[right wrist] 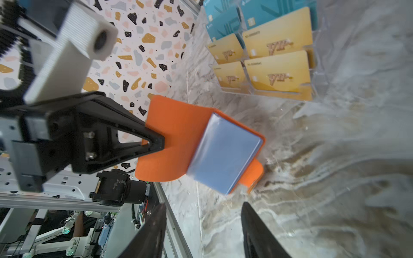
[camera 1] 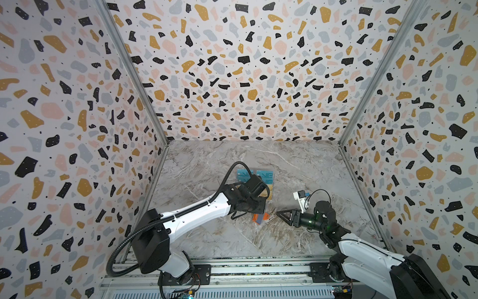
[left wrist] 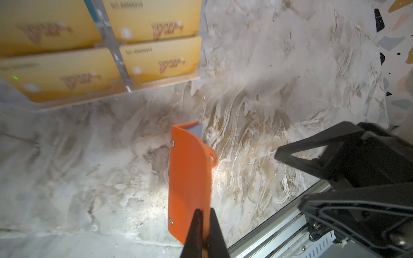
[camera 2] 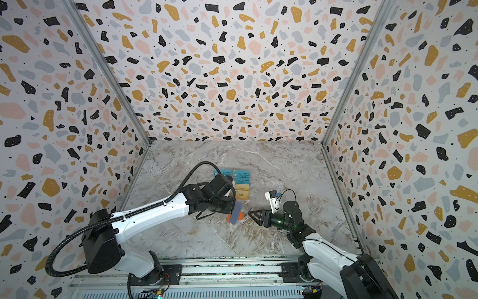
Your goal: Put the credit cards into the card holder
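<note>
The card holder (right wrist: 178, 134) has a smooth, matt orange leather-like skin set with small shiny metal studs (left wrist: 172, 143). Its inner sleeves (right wrist: 223, 154) are clear glossy plastic, slightly hazy. At the upper right of the right wrist frame, the gold credit cards (right wrist: 278, 71) and teal credit cards (right wrist: 223, 20) are smooth, glossy plastic. The rack (left wrist: 116, 53) is transparent, shiny acrylic. The bench (left wrist: 257, 67) looks like polished marble with a soft sheen. The left hand (left wrist: 205, 212) is matt black plastic.
</note>
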### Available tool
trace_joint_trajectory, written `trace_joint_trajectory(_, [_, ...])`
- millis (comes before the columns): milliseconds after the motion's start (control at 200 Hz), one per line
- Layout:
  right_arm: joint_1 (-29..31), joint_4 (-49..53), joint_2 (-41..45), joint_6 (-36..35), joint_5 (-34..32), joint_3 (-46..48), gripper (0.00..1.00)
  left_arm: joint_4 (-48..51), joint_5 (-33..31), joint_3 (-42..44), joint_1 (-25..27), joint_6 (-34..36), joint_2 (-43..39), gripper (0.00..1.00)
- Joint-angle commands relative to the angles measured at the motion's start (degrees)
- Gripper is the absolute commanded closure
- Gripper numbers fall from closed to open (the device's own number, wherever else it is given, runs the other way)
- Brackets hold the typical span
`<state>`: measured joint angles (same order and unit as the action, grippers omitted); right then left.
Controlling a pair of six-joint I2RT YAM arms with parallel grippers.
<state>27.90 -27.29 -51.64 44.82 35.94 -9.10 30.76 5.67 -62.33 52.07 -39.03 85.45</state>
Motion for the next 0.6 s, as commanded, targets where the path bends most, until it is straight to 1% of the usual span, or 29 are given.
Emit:
trace_joint_trajectory(0, [0.4,10.0,4.7,-3.0,-4.4,-0.8,0.47,-10.4,7.5,5.7,-1.7,-2.9,-2.5,1.0])
trace_joint_trajectory(120, [0.7,11.2,4.5,-3.6,-4.6,-2.6,0.53,-14.8,10.6,10.0,-2.9,-4.6,-3.2,1.0])
trace_joint_trajectory(215, [2.3,11.0,0.9,-4.5,-4.7,-4.5,0.58,-16.9,11.4,12.5,-3.9,-5.6,-3.7,1.0])
trace_joint_trajectory(315, [5.6,9.0,-3.4,-4.7,-5.5,-6.4,0.64,-20.3,12.0,15.3,-4.7,-7.1,-4.3,1.0])
trace_joint_trajectory(486, [10.7,6.7,-12.8,-6.4,-6.9,-13.6,0.66,-28.3,12.2,20.1,-6.8,-10.5,-5.6,1.0])
trace_joint_trajectory(596, [11.5,6.0,-18.5,-7.6,-6.7,-16.4,0.68,-31.0,12.0,23.0,-8.2,-11.2,-7.1,1.0])
